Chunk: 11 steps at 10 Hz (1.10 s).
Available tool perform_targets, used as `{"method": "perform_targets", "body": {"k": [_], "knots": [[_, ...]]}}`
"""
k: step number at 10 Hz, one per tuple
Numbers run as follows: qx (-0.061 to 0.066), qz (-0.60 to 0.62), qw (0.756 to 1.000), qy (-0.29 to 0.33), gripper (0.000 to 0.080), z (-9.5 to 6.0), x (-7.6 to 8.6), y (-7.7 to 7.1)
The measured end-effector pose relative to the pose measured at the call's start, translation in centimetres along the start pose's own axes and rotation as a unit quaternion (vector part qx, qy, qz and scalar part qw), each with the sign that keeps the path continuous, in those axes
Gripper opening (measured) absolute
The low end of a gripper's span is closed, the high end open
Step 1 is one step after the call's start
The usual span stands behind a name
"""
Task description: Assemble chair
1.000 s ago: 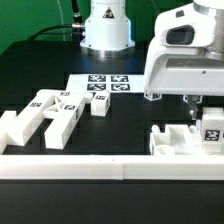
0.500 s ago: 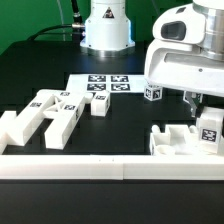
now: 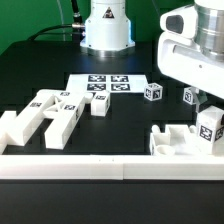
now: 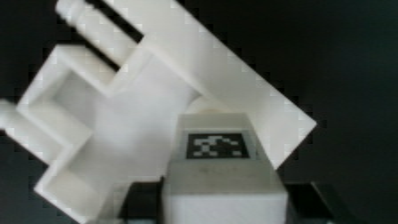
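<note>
My gripper (image 3: pixel 208 110) is at the exterior view's right, shut on a white chair block (image 3: pixel 210 126) that carries a square tag. The wrist view has this block (image 4: pixel 217 150) filling the space between my dark fingers (image 4: pixel 146 200), right over a large white frame part (image 4: pixel 125 110). In the exterior view that frame part (image 3: pixel 176 142) lies below the block, by the front rail. More chair parts (image 3: pixel 48 112) lie in a cluster at the left, with a small block (image 3: pixel 100 105) beside them. Two small tagged blocks (image 3: pixel 153 92) (image 3: pixel 189 95) sit behind my hand.
The marker board (image 3: pixel 104 84) lies flat at the table's middle back, in front of the arm's white base (image 3: pixel 106 28). A long white border rail (image 3: pixel 90 166) runs along the front edge.
My hand has shifted toward the exterior view's right, uncovering the two small tagged blocks behind it. The held block has turned clearly, nearly in place.
</note>
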<state>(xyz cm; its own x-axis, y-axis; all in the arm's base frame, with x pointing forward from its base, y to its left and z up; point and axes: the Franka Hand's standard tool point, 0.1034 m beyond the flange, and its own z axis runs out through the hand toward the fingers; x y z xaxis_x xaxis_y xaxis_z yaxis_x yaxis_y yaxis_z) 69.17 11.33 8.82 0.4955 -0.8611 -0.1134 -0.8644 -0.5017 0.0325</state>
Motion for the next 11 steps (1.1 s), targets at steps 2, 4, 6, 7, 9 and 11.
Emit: {"method": "perform_targets", "body": {"k": [2, 4, 6, 7, 9, 11], "knots": [[-0.001, -0.007, 1.0, 0.0, 0.0377, 0.11, -0.04, 0.02], [-0.001, -0.038, 0.999, 0.0, 0.0607, 0.17, 0.03, 0.07], [-0.011, -0.153, 0.988, 0.006, 0.0641, 0.09, 0.06, 0.13], [-0.009, -0.186, 0.982, 0.006, 0.0647, -0.01, 0.22, 0.02], [-0.01, -0.262, 0.965, 0.005, 0.0647, 0.02, 0.26, 0.03], [-0.011, -0.337, 0.941, 0.006, 0.0649, 0.04, 0.21, 0.02]]}}
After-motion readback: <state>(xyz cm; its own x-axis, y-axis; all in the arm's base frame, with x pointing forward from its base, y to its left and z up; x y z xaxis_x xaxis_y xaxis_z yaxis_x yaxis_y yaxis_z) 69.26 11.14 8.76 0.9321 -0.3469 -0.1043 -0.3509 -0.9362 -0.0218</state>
